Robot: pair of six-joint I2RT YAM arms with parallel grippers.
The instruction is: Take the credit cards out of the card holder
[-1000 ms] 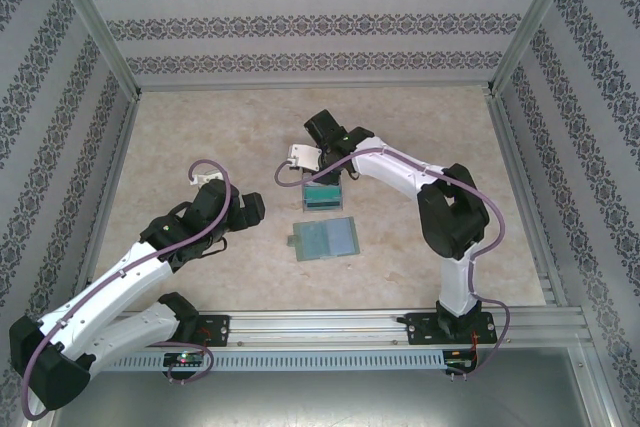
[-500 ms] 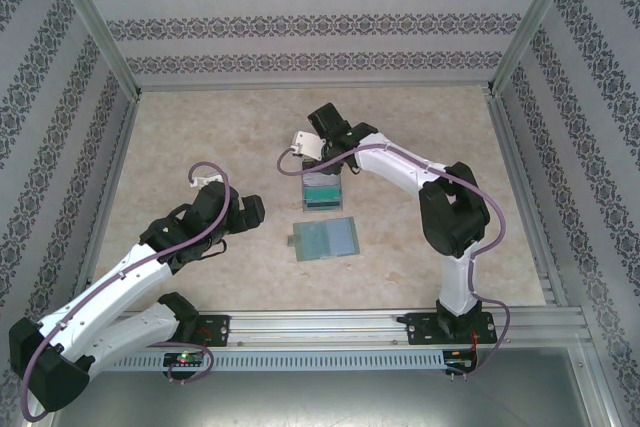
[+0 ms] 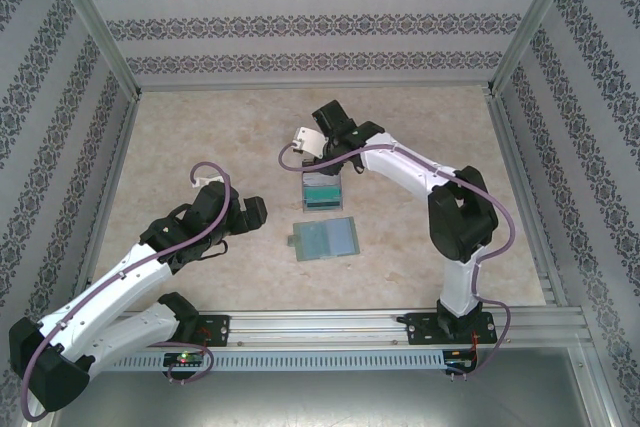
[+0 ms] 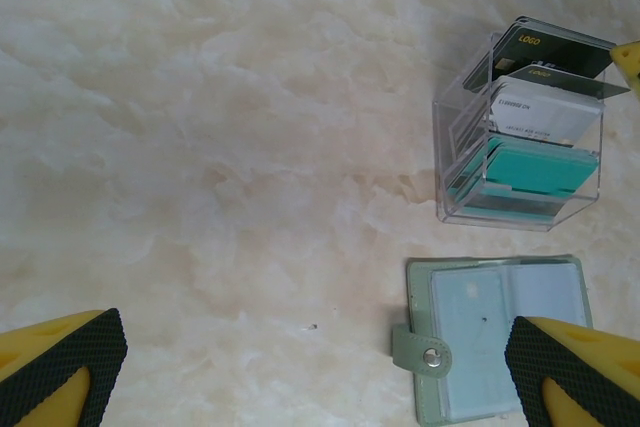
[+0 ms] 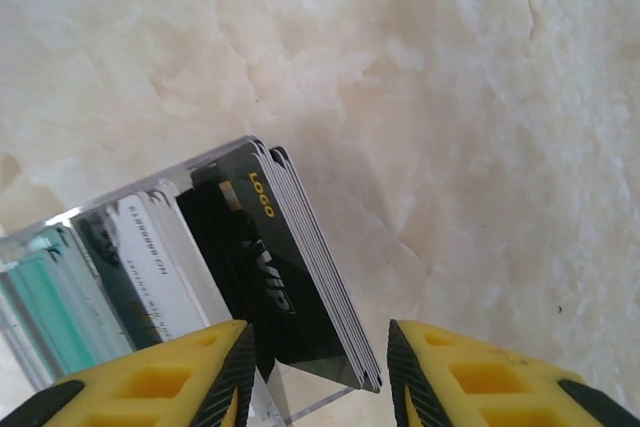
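Right gripper (image 5: 315, 372) is spread, straddling the thin dark grey plastic credit cards (image 5: 265, 267) in the clear tiered acrylic stand (image 4: 445, 162); nothing is pinched. A straight-up lift is advised so the stack isn't dragged. The flat grey-green card holder (image 4: 500, 322) lies open on the bench (image 4: 200, 147) beside it. Left gripper (image 4: 315, 372) spread wide.

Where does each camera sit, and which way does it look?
Top external: above, behind the bases, looking down on the table; left arm, right arm show.
Left wrist: looks down past the open left gripper at card holder and rack.
Right wrist: looks past the right gripper at the rack's credit cards.
Both wrist views share the rack.
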